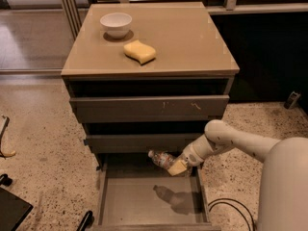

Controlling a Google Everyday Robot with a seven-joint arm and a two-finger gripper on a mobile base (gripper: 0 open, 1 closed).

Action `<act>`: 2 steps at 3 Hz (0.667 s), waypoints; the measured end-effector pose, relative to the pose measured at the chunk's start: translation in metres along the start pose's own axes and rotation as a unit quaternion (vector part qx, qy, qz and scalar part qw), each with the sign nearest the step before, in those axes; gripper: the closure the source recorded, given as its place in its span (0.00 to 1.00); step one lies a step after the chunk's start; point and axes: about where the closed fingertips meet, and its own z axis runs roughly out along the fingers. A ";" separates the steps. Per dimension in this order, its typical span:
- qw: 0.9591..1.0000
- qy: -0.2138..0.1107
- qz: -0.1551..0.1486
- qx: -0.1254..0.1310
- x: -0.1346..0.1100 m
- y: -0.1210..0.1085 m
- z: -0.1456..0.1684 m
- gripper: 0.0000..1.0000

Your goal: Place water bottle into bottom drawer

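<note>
Hovering at lower center of the frame, my gripper was clenched around the water bottle, holding it tilted above the open bottom drawer.

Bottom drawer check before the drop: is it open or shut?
Open: the bottom drawer is pulled out, grey floor showing; the gripper holds the water bottle above it.
</note>
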 end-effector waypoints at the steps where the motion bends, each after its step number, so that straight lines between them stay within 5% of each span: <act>1: 1.000 0.000 0.000 0.000 0.000 0.000 0.000 1.00; 2: 1.000 0.005 -0.020 0.005 0.001 0.007 0.008 1.00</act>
